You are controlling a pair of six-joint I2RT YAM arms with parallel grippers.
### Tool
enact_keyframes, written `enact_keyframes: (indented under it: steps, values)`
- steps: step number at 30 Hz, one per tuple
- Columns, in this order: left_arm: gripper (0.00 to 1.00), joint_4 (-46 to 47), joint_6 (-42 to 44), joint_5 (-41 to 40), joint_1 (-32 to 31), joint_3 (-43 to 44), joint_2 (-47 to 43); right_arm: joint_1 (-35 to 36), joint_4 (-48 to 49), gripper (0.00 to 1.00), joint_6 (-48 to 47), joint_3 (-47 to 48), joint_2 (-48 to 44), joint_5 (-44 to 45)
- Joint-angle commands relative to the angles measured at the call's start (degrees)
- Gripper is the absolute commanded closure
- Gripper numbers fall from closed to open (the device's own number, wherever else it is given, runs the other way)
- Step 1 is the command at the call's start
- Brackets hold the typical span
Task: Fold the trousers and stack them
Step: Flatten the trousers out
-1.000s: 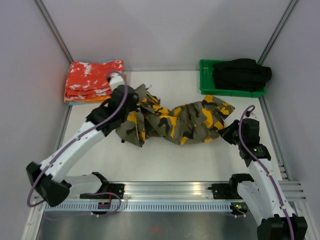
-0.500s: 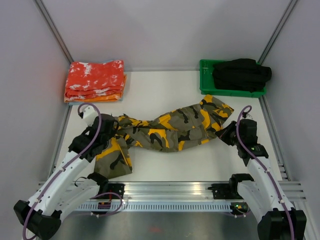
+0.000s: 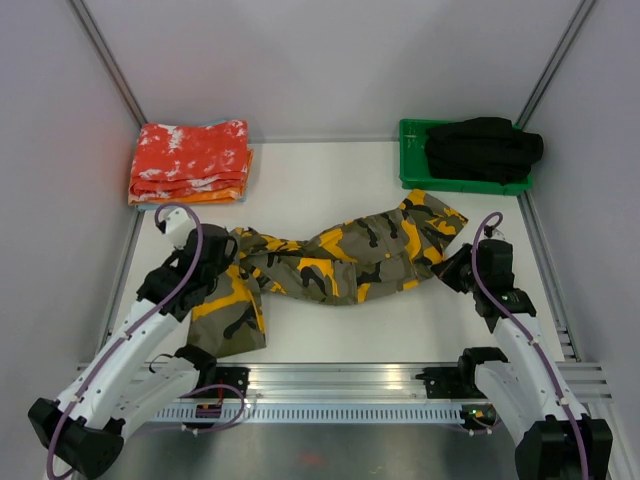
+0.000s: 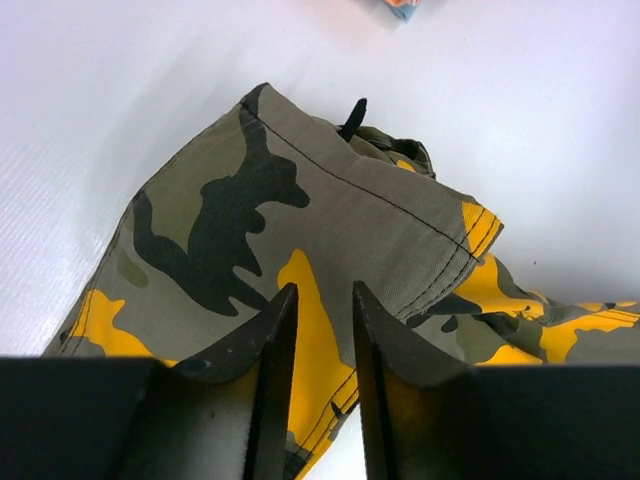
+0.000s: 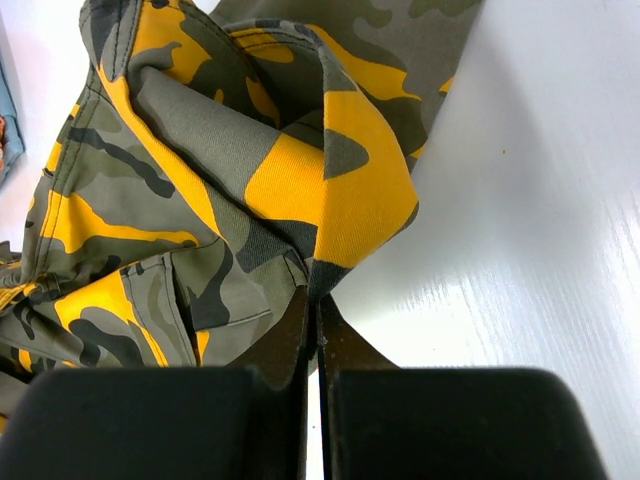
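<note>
The trousers lie on the white table, stretched crosswise from the near left to the far right. The left end rests flat beside the left arm, close to the near edge of the table. The middle section is bunched and twisted. The right end spreads out just in front of the green tray at the far right corner. The left gripper is positioned well above the left end of the trousers. In the left wrist view its fingers stand slightly apart with a narrow gap between them, and a yellow-orange patch of the cloth shows through that gap. The hemmed edge of this end lies just beyond the fingertips, with a short black loop standing up at its far edge. The right gripper is at the right end of the trousers. Its fingers are pressed fully together, and a folded corner of yellow-orange and olive cloth is pinched between the tips. The cloth rises in loose folds from this grip point. A stack of folded red-orange, white-speckled cloths sits at the far left corner, well apart from the trousers. A plain black garment rests in the green tray.
</note>
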Motion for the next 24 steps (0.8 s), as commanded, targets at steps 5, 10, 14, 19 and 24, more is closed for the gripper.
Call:
enact_keyframes:
  steps: [5, 10, 14, 19, 24]
  values:
    - [0.21, 13.34, 13.03, 15.26, 0.2, 0.63, 3.07, -0.07, 0.54, 1.0, -1.07, -0.55, -0.17, 0.46]
    - [0.18, 9.95, 17.79, 11.26, -2.88, 5.29, 12.18, -0.07, 0.98, 0.8, -1.16, -1.43, 1.32, -0.06]
    - [0.39, 2.9, 13.86, 3.52, -3.58, 8.28, 18.52, -0.07, -0.59, 0.69, -2.13, 0.06, 2.38, -0.24]
    - [0.98, 2.36, 11.99, -1.32, -3.58, 10.92, 16.01, 0.02, -4.37, 0.49, -5.72, 6.2, 1.23, 1.07]
    - [0.98, 3.33, 14.98, -0.18, -3.58, 16.88, 11.79, -0.07, -7.1, 0.42, -8.28, 11.91, 3.43, 0.81]
